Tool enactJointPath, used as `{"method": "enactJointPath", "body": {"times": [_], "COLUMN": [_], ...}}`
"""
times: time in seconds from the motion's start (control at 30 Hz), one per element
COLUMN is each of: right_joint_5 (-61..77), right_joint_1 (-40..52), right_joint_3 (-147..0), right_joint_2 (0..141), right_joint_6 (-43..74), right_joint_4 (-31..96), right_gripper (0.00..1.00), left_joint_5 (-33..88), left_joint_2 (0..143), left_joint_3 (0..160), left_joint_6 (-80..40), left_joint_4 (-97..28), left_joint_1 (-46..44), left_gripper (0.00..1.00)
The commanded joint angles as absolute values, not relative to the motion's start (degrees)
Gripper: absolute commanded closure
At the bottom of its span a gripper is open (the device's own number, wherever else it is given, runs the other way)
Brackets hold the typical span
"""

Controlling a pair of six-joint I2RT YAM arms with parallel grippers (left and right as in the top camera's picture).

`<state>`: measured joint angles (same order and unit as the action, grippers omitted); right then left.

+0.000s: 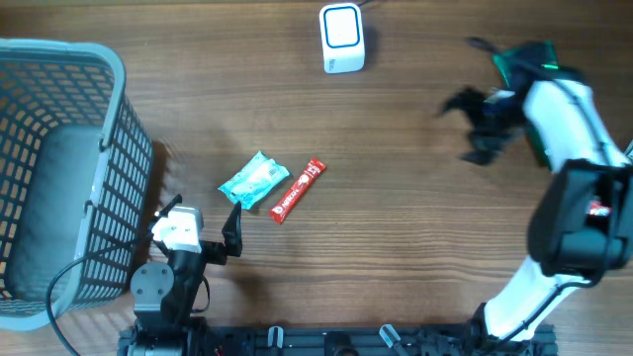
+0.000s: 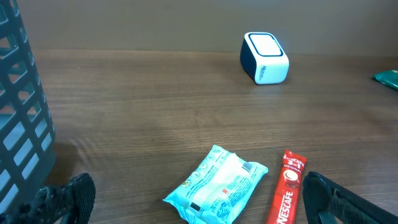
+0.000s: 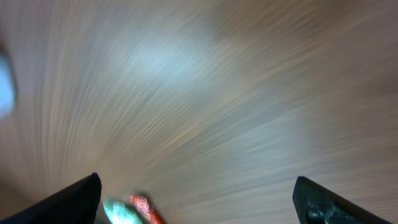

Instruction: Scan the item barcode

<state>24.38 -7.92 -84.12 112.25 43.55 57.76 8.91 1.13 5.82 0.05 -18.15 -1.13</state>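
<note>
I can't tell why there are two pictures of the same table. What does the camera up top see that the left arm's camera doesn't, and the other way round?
Only the overhead view shows most of the basket and the white right arm reaching over the table. Only the left wrist view is close enough to read Nescafe on the red stick and see a striped patch, likely a barcode, on the blue packet. Both show the white scanner, the packet, the stick and the wooden table.
</note>
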Motion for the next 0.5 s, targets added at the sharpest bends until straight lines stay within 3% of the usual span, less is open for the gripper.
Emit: {"method": "enactJointPath", "body": {"times": [0.0, 0.17, 0.27, 0.3, 0.33, 0.47], "right_joint_5": [19.84, 6.5, 6.31, 5.65, 4.78, 4.32], "right_joint_1": [8.62, 23.88, 31.68, 33.54, 34.74, 35.92], "right_joint_3": [-84.79, -84.79, -84.79, -84.79, -84.79, -84.79], "right_joint_2": [111.2, 113.23, 116.07, 116.95, 117.78, 120.99], "right_joint_6": [39.59, 28.53, 9.8, 2.0, -2.96, -10.9], "right_joint_4": [48.93, 43.97, 39.88, 38.52, 37.5, 36.03], "right_gripper": [0.13, 0.16, 0.26, 0.2, 0.0, 0.0], "left_joint_5": [9.39, 9.39, 9.41, 9.39, 9.39, 9.39], "left_joint_2": [0.82, 0.82, 0.82, 0.82, 0.82, 0.82], "left_joint_3": [5.61, 5.61, 5.61, 5.61, 5.61, 5.61], "left_joint_6": [-0.49, -0.47, -0.49, -0.47, -0.47, -0.47], "left_joint_4": [-18.11, -18.11, -18.11, -18.11, -18.11, -18.11], "left_joint_1": [-1.28, -1.28, -1.28, -1.28, -1.28, -1.28], "left_gripper": [0.0, 0.0, 0.0, 0.0, 0.0, 0.0]}}
